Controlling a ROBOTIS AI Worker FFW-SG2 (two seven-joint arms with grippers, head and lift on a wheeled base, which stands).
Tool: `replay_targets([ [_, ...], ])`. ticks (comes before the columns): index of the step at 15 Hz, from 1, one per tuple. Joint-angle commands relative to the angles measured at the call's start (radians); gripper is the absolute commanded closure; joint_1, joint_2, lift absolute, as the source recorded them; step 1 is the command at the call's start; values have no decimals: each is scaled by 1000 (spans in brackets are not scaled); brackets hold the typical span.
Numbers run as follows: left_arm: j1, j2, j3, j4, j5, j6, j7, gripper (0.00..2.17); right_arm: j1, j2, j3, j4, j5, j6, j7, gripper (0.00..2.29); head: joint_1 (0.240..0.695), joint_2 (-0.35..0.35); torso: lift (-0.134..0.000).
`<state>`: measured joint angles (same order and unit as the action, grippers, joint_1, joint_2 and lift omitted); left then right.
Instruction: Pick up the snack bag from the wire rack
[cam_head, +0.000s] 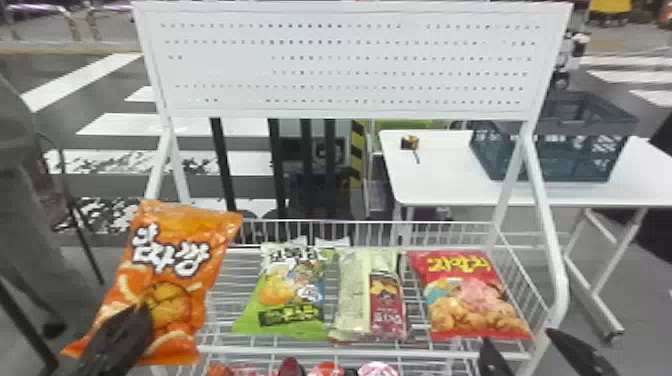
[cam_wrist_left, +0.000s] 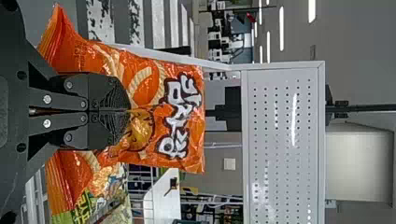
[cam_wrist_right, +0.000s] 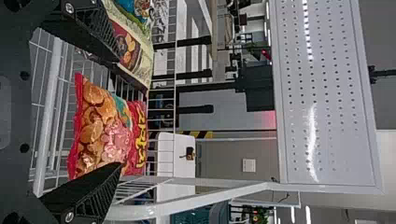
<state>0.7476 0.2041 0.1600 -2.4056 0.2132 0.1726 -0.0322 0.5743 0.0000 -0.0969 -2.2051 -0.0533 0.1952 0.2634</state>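
Item: orange snack bag (cam_head: 172, 240), held near-upright with a slight tilt at the left end of the wire rack (cam_head: 350, 351). Condition: the left gripper (cam_wrist_left: 128, 110) is clamped on it below its lettering, the fingers pinched close together.

Item: right gripper (cam_wrist_right: 119, 113), fingers well apart, at the near right side of the rack, facing the red bag (cam_head: 472, 295).

Stock on the rack, left to right: green bag (cam_head: 287, 295), cream-and-maroon bag (cam_head: 370, 295), red bag. Small packs (cam_head: 327, 370) sit on the tier below.

Stage, as judged: the pick of the orange bag looks made, with the bag held still. Next move: carry it clear of the left post under a firm pinch, as the film may slip or crumple. The open right gripper seems set for the red bag; that would call for an advance with the fingers astride it, then closing.

Labels: orange bag, bold white characters, dark-edged; green bag, characters across the top and a dark printed band low down; cream-and-maroon bag, pale print on the maroon panel; red bag, yellow characters along the far end. Names left unlisted.
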Motion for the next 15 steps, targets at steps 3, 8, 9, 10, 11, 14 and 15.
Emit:
replay_targets([
  [3,12,0,0,-10,-11,-1,0,2017,-304,1,51,314,90,59,0,97,499,0,0],
  [8,6,0,-5,-9,-14,2,0,2017,-547,1,45,598,173,53,-16,97,499,0,0],
  [9,4,0,-8,-9,-17,2,0,2017,-577,1,43,633,196,59,-24,97,499,0,0],
  [10,3,1,-14,-9,-20,2,0,2017,-603,1,42,663,213,68,-35,97,499,0,0],
  [11,3,1,-16,-9,-21,2,0,2017,-622,1,37,687,217,89,-36,100,499,0,0],
  [14,4,0,-19,-10,-20,2,2,2017,-634,1,39,705,230,154,-36,795,499,0,0],
  [15,4,0,-19,-10,-21,2,0,2017,-631,1,42,697,230,166,-36,1744,499,0,0],
])
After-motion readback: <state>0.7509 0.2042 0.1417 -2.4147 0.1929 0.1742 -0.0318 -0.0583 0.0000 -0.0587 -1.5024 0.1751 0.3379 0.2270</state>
